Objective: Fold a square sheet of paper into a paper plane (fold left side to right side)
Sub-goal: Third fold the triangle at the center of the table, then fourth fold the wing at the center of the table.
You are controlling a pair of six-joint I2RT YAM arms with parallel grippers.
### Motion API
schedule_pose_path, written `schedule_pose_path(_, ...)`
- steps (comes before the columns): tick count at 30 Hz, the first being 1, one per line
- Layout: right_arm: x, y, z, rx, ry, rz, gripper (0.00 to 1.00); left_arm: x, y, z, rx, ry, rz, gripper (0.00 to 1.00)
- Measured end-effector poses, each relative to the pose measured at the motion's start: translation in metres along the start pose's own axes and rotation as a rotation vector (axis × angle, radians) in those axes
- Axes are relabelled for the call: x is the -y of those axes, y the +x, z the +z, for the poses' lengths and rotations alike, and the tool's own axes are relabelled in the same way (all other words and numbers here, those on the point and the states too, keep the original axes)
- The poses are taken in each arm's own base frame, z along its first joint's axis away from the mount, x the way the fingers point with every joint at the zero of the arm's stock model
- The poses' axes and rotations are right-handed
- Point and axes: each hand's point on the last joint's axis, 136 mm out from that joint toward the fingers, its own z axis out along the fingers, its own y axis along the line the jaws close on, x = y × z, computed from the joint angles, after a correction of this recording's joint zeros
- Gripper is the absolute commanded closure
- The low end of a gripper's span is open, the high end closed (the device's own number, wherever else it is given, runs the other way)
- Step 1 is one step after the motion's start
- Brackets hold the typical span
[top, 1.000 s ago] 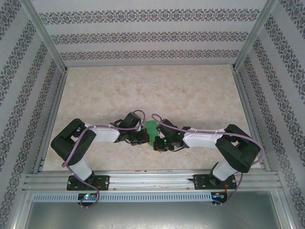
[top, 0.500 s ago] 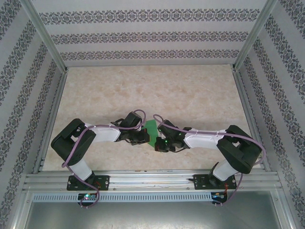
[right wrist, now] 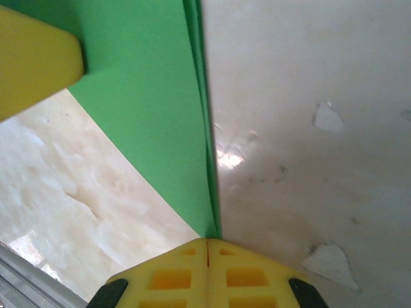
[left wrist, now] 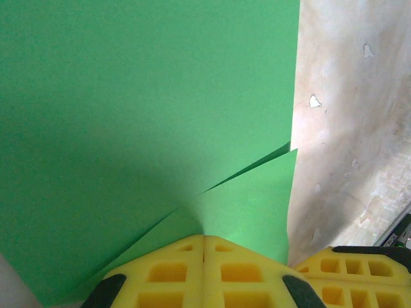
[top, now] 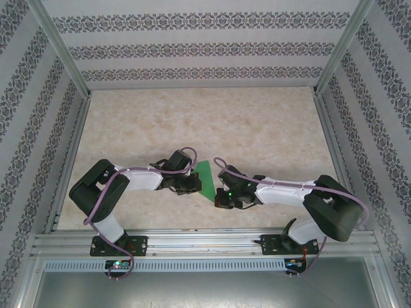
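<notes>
Both left fingers [left wrist: 168, 274] and right fingers [right wrist: 168, 277] clenched on green sheet [top: 205, 174], folded, outline partly hidden from above

From above, the light is even and diffuse. The tabletop [top: 257, 128] reads bright and pale, and the arms [top: 138, 179] throw only faint, soft-edged shadows beneath them. In the left wrist view the paper [left wrist: 128, 77] fades from bright at the top to deep shadow at lower left. In the right wrist view a small glare spot sits on the tabletop just beside the paper's edge, and the near foreground is out of focus.
</notes>
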Motion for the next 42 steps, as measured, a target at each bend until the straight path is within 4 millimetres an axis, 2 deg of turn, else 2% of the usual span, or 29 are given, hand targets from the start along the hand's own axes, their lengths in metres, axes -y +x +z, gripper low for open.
schedule_pose_path(2, 0.004, 0.003, -0.003, -0.007, 0.010, 0.003, 1.00, 0.000, 0.000, 0.000, 0.000, 0.000, 0.000, 1.00)
schedule_pose_path(6, 0.011, 0.003, -0.017, 0.011, 0.011, 0.009, 0.90, 0.001, -0.001, 0.000, 0.002, 0.004, -0.004, 0.99)
schedule_pose_path(7, 0.010, -0.001, -0.022, 0.028, 0.001, 0.005, 0.87, 0.002, -0.001, 0.000, 0.002, 0.008, -0.007, 0.97)
schedule_pose_path(9, 0.006, -0.014, -0.036, 0.087, -0.033, -0.011, 0.75, 0.003, -0.001, 0.000, 0.004, 0.011, -0.010, 0.93)
schedule_pose_path(14, 0.004, -0.044, -0.070, 0.243, -0.084, -0.045, 0.62, 0.013, -0.008, -0.006, 0.028, 0.028, 0.003, 0.82)
schedule_pose_path(17, 0.009, -0.055, -0.086, 0.327, -0.099, -0.064, 0.53, 0.033, -0.022, -0.024, 0.093, 0.053, 0.045, 0.78)
schedule_pose_path(21, 0.021, -0.068, -0.106, 0.453, -0.096, -0.088, 0.35, 0.054, -0.042, -0.063, 0.230, 0.072, 0.111, 0.71)
schedule_pose_path(27, 0.036, -0.084, -0.138, 0.653, -0.092, -0.111, 0.02, 0.052, -0.058, -0.117, 0.424, 0.032, 0.141, 0.50)
schedule_pose_path(30, 0.041, -0.090, -0.149, 0.724, -0.103, -0.117, 0.02, 0.038, -0.054, -0.133, 0.479, -0.008, 0.132, 0.37)
schedule_pose_path(33, 0.043, -0.093, -0.151, 0.751, -0.129, -0.116, 0.02, 0.023, -0.048, -0.144, 0.514, -0.052, 0.114, 0.28)
schedule_pose_path(36, 0.043, -0.092, -0.143, 0.711, -0.155, -0.117, 0.02, 0.006, -0.042, -0.151, 0.542, -0.087, 0.091, 0.20)
schedule_pose_path(42, 0.039, -0.080, -0.102, 0.509, -0.191, -0.134, 0.22, -0.028, -0.026, -0.146, 0.547, -0.121, 0.008, 0.17)
